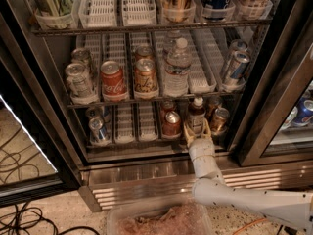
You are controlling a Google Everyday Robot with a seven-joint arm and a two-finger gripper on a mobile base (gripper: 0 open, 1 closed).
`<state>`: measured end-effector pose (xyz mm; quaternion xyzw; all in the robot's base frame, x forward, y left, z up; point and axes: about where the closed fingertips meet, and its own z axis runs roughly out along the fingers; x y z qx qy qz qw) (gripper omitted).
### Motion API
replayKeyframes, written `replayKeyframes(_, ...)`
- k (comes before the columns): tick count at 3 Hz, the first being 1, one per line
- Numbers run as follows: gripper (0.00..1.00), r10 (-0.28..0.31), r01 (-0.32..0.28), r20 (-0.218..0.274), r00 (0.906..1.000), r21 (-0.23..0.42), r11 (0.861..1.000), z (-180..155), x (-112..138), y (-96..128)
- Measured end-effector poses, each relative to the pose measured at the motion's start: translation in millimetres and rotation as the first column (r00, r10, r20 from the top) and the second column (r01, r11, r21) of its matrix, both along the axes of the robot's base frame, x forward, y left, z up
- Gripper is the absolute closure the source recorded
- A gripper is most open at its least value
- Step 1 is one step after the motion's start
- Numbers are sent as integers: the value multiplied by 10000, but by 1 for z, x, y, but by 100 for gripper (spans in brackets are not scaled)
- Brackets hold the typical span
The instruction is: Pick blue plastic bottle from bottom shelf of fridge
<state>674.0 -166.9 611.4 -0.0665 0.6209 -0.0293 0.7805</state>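
1. White-armed claw (197, 132) is at the base of the small blue plastic bottle with white cap (196, 112). Cannot tell if it grips.
2. Bottle stands upright on the dark wire bottom shelf (146, 143) of the steel-framed fridge (146, 168), with copper-coloured cans (171, 123) just beside the bottle.
3. Reach looks done. Lifting out is left.

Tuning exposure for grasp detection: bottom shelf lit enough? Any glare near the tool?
Camera view: the bottom shelf is dim, shaded by the rack above; the blue plastic bottle shows mainly by its white cap; the tool, at the bottle's base, is pale and stands out; glare streaks the steel base grille and can tops, not the bottle.
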Motion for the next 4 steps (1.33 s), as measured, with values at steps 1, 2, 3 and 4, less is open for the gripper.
replayKeyframes(1, 100, -35, 34, 334, 9994, 47, 10000, 7, 1, -3)
replayKeyframes(2, 100, -35, 34, 334, 9994, 47, 10000, 5, 1, -3)
replayKeyframes(3, 100, 161, -162, 275, 9995, 21, 9999, 5, -28, 4)
replayKeyframes(4, 100, 181, -183, 327, 9993, 38, 9998, 7, -37, 5)
